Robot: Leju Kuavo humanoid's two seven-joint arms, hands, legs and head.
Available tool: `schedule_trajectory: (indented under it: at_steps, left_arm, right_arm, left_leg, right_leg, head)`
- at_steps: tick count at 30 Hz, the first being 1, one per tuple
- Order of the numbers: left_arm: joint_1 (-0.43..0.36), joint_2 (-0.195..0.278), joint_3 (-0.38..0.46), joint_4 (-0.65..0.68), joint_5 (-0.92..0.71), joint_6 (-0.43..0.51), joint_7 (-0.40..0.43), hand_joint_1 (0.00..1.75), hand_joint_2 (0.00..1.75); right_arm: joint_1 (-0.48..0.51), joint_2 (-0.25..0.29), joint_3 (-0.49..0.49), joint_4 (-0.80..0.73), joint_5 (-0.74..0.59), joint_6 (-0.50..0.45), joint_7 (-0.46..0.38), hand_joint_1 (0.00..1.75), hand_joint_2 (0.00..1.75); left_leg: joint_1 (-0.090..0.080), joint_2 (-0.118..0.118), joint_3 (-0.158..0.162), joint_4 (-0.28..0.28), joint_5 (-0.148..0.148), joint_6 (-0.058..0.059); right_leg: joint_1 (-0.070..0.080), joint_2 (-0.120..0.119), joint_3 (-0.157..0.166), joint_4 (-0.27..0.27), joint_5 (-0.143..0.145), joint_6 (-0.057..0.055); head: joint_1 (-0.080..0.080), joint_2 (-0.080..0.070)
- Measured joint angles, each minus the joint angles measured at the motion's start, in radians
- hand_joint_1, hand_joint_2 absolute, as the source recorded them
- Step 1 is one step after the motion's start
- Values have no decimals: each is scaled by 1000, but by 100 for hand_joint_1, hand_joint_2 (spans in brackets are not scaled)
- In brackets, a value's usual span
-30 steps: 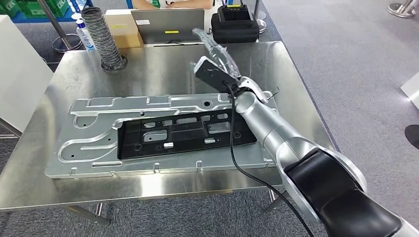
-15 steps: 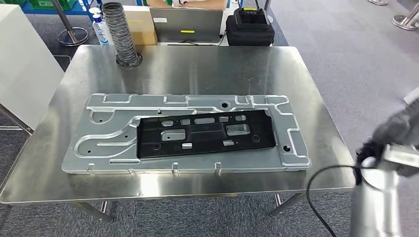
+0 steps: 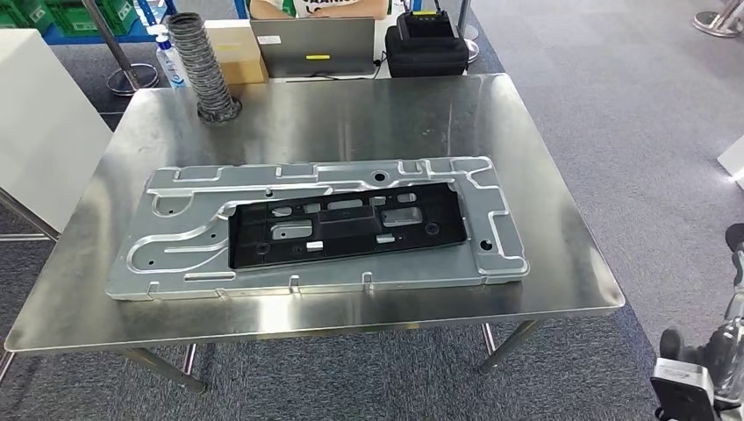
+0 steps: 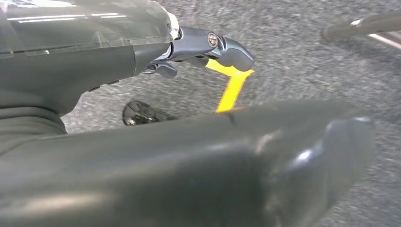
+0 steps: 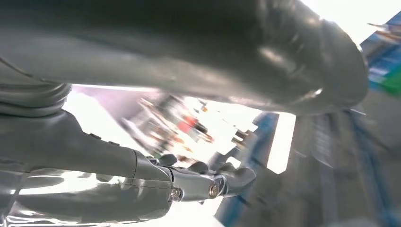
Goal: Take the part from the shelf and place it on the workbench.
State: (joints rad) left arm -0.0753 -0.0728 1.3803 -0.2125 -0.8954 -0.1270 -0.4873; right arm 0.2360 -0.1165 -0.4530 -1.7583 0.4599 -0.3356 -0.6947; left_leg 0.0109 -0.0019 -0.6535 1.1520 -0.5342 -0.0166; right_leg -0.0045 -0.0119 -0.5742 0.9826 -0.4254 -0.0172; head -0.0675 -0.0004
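**Change.** 1 second ago the right arm reached across the bench to its upper centre. It has since drawn back, and the arm's end now shows at the lower right corner of the head view. The whole picture has also shifted slightly, so the camera moved; the items on the bench did not.

**Hands.** The right hand holds nothing: its fingers are loosely bent and stand apart from the thumb. The left hand is likewise empty, fingers parted from the thumb, hanging above grey carpet with a strip of yellow tape.

**Task thing.** The black part lies flat at the centre of the frame, on top of the metal panel on the bench. Judged from this, placement looks complete and the arm has retired.

**Materials.**
- Bench: brushed steel, reflective, scuffed.
- Panel: pressed sheet metal, dull silver, with raised ribs, tabs and holes.
- Part: matt black moulded plastic, long and rectangular, with many cut-outs.
- Upper left of the frame: a ribbed grey hose stands upright on the bench.
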Motion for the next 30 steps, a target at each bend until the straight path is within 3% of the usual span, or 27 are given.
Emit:
schedule_trajectory:
  at_steps: [2,3,4,7,8,9,12,13,14,15,16,17,18,19,20,22,24,25,27,28,30]
  left_arm:
    - [1,-2,-3,0,-10,-2,1,0,0]
    - [1,-3,-5,0,-15,-3,1,0,0]
    - [1,-5,-8,0,-19,-4,1,0,0]
    - [-1,-9,-18,0,-26,-4,1,0,0]
    - [-3,-12,-21,0,-27,-3,1,0,0]
    - [-3,-14,-23,0,-28,0,0,0,0]
    - [0,-26,-26,0,-29,10,2,0,0]
    - [1,-29,-26,0,-29,14,3,0,0]
    - [2,-31,-26,0,-29,19,5,0,0]
    - [2,-32,-26,0,-30,22,7,0,0]
    - [4,-32,-26,0,-31,23,9,0,0]
    - [6,-33,-26,0,-33,23,12,0,0]
    - [8,-33,-26,0,-36,23,14,0,0]
    - [10,-33,-26,0,-39,24,16,0,0]
    - [11,-32,-26,0,-42,25,17,0,0]
    - [12,-32,-27,0,-46,29,18,0,0]
    - [12,-30,-27,0,-49,32,20,0,0]
    - [12,-29,-27,0,-52,34,22,0,0]
    - [14,-26,-28,0,-63,36,29,0,0]
    - [15,-23,-31,0,-72,35,34,0,0]
    - [18,-20,-42,0,-94,30,41,0,0]
  right_arm:
    - [19,34,-27,49,12,39,0,0,0]
    - [25,52,-49,77,20,67,0,0,0]
    - [30,68,-74,105,33,93,0,0,0]
    - [34,103,-154,201,87,146,0,0,0]
    - [32,111,-179,238,102,156,0,0,0]
    - [28,117,-201,278,113,162,0,0,0]
    - [13,128,-253,419,146,141,0,0,0]
    - [4,130,-266,481,164,124,0,0,0]
    - [-8,130,-279,549,180,102,0,0,0]
    - [-23,130,-288,621,193,77,0,0,0]
    - [-40,130,-294,701,203,48,1,0,0]
    - [-59,130,-296,782,213,18,1,0,0]
    - [-79,128,-296,867,227,-12,4,0,0]
    - [-100,127,-296,954,244,-39,11,0,0]
    - [-119,125,-295,1032,264,-60,25,0,0]
    - [-156,123,-290,1165,301,-85,73,0,0]
    - [-187,124,-276,1273,344,-81,152,0,0]
    - [-199,125,-266,1318,368,-66,204,0,0]
    - [-216,131,-242,1392,406,-10,334,0,0]
    - [-223,137,-234,1421,413,26,404,0,0]
    - [-235,154,-226,1465,412,105,538,0,0]
  left_leg:
    - [1,0,-22,113,-79,-3]
    - [1,0,-12,133,-94,-4]
    - [1,0,20,111,-90,-4]
    - [-3,-1,185,-106,-43,8]
    - [-5,-2,216,-152,-35,15]
    - [-9,-3,226,-171,-32,22]
    - [-12,1,210,-173,0,40]
    - [-9,4,199,-176,15,46]
    - [-6,7,185,-179,31,50]
    - [-5,9,170,-179,44,53]
    - [-4,11,154,-179,56,54]
    - [-5,12,139,-178,68,53]
    - [-5,14,124,-176,79,51]
    - [-5,15,108,-173,90,48]
    - [-5,16,93,-170,99,45]
    - [-5,16,69,-161,115,36]
    - [-6,16,58,-157,130,23]
    - [-6,16,56,-157,138,16]
    - [-2,14,52,-155,145,2]
    - [0,13,45,-143,127,-3]
    - [2,11,17,-61,36,-8]
  right_leg:
    - [2,0,-29,2,20,-2]
    - [2,0,-44,4,30,-1]
    - [3,0,-58,8,39,0]
    - [3,0,-92,23,63,10]
    - [4,0,-95,26,70,16]
    - [3,0,-95,27,77,22]
    - [-2,2,-97,16,95,41]
    - [-4,5,-104,27,75,47]
    - [-5,7,-115,58,33,53]
    - [-8,8,-129,110,-27,59]
    - [-11,8,-142,177,-85,65]
    - [-13,8,-150,244,-123,71]
    - [-15,8,-148,291,-136,74]
    - [-18,8,-130,307,-126,76]
    - [-20,8,-93,282,-104,76]
    - [-20,9,27,142,-81,70]
    - [-14,11,116,15,-98,56]
    - [-10,11,131,-13,-106,47]
    - [-7,9,120,-19,-93,29]
    - [-7,7,111,-20,-83,19]
    - [-5,2,86,-21,-60,2]
  head:
    - [0,0]
    - [0,0]
    - [0,0]
    - [0,0]
    - [0,0]
    - [0,0]
    - [0,0]
    - [0,0]
    - [0,0]
    - [0,0]
    - [0,0]
    - [0,0]
    - [0,0]
    - [0,0]
    - [0,0]
    - [0,0]
    - [0,0]
    - [0,0]
    - [0,0]
    - [0,0]
    - [0,0]
